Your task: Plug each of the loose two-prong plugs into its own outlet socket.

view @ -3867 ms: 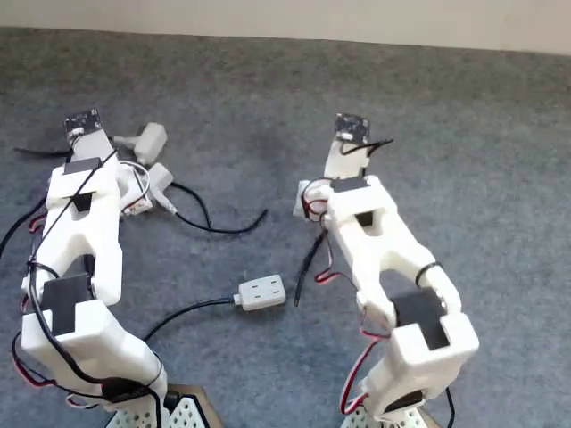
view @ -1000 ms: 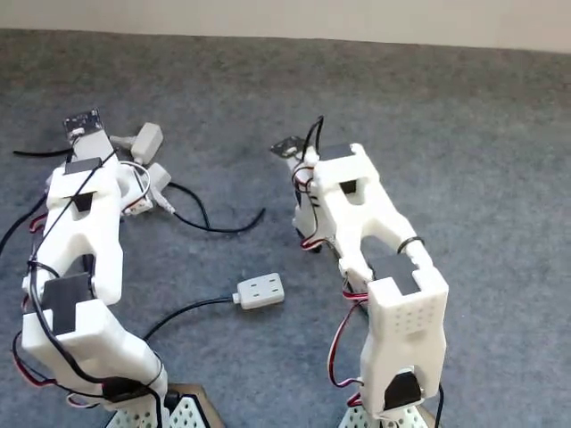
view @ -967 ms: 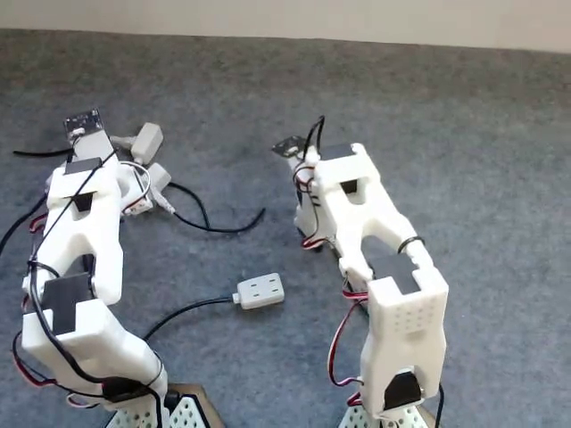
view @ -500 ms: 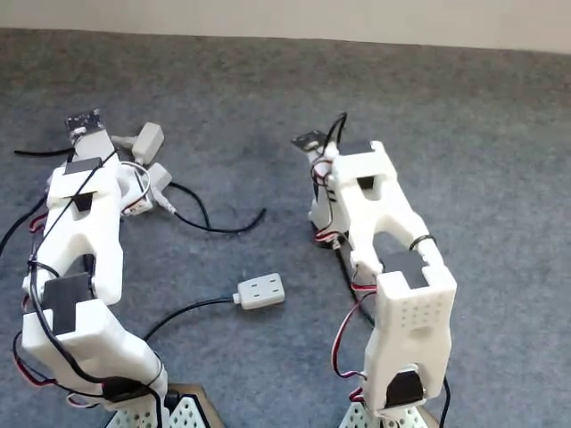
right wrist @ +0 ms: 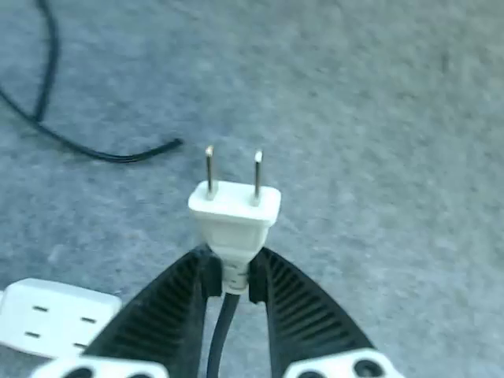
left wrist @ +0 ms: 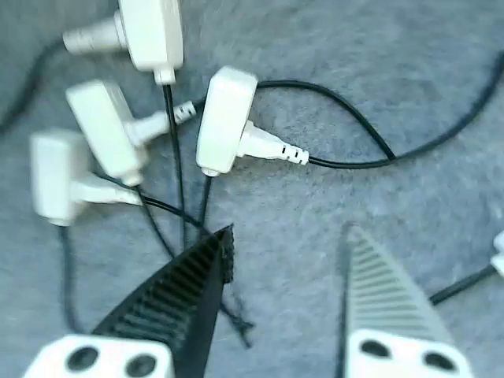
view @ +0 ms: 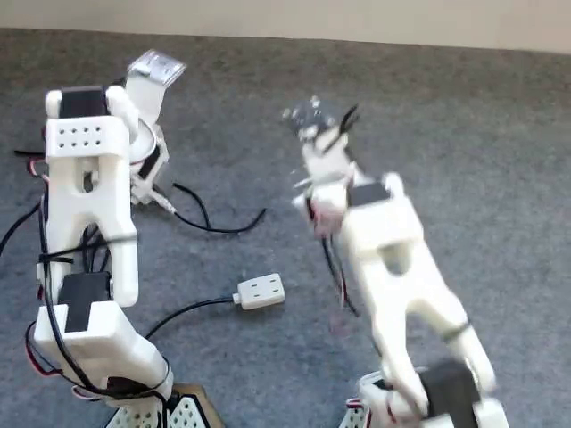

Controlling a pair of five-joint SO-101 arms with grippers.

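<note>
Up close: right pincer (right wrist: 232, 272) pinches plug (right wrist: 235, 209) neck; left pincer (left wrist: 287, 236) spread near four plugs seated in sockets.

1. Crowded just ahead of the left pincer (left wrist: 287, 236): four white plugs (left wrist: 224, 118) close together, with black cords (left wrist: 169, 157) crossing between them and passing under one fingertip (left wrist: 214, 252).
2. Bare bench (left wrist: 315, 197) between the spread fingertips.
3. Open bench ahead of the prongs of the plug (right wrist: 234, 209) held in the right pincer (right wrist: 234, 272), apart from a loose cord end (right wrist: 118, 155) off to one side.
4. Outlet socket (right wrist: 51, 315) lying near that pincer, top face uncovered.
</note>
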